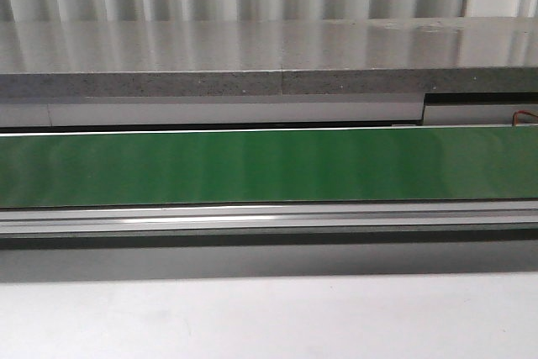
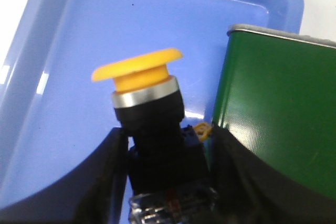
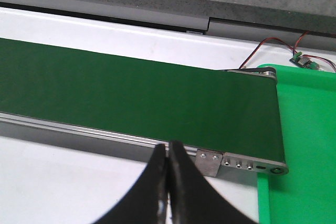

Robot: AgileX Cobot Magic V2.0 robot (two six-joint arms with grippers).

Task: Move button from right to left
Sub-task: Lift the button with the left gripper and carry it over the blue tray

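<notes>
The task looks nearly finished: the button (image 2: 149, 129) is already at the left end of the belt (image 1: 269, 166), held by the left gripper (image 2: 165, 150) over the blue tray (image 2: 68, 51), and what seems left is to lower it into the tray and let go. The left fingers (image 2: 105, 177) pinch the button by its dark body, one on each side, with the yellow head pointing away from the wrist and tilted a little; the clear contact block shows low between the fingers. Whether the button hangs above the tray floor or touches it cannot be told. Just beside it is the rounded green end of the belt. The right gripper (image 3: 168, 182) hangs empty at the near edge of the belt's right end, its fingers (image 3: 181, 192) pressed together with no gap. Beyond that end lies a green tray (image 3: 310, 145), with a small circuit board (image 3: 304, 61) and its red wires on the white counter (image 3: 52, 182). By count: one button, two trays, one belt, one board, two grippers. The front view shows only the bare belt, its frame and the counter, with neither arm nor the button in it.
</notes>
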